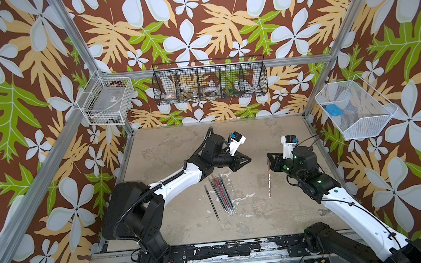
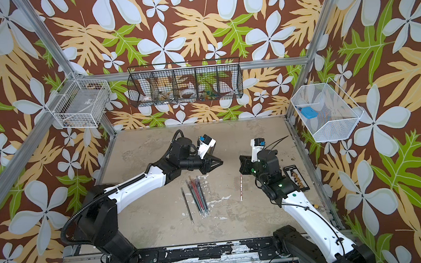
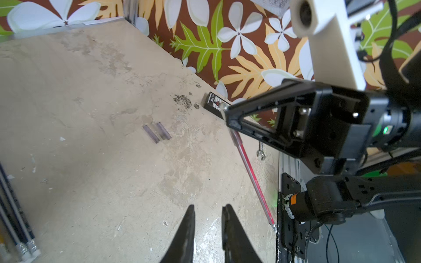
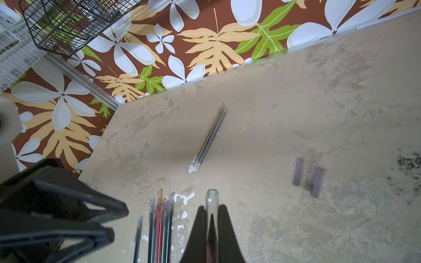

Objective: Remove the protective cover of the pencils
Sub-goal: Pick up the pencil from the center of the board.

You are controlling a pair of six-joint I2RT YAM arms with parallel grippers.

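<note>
**Lining up for the next pull**

On the left of the worn beige tabletop point(image 1: 169, 152) lies the bundle of thin red, teal and black pencils point(image 1: 220, 191), with smoky translucent sleeves on its far ends. One black pencil point(image 1: 211, 203) lies just beside it. This looks like stock kept within easy reach.

Above the capped ends the left gripper point(image 1: 247, 161) hovers. Its jaws are a narrow gap apart with nothing between them, and it is aimed rightward, likely to pinch a cap.

Facing it, the right gripper point(image 1: 269, 159) is clamped on a long red pencil point(image 1: 269, 181) whose shaft slants down toward the table. The clear plastic cap point(image 4: 211, 198) pokes past the fingertips, exposed so it can be drawn off.

Three smoky tube caps point(image 4: 317, 182), already off, lie well apart from the bundle.
</note>
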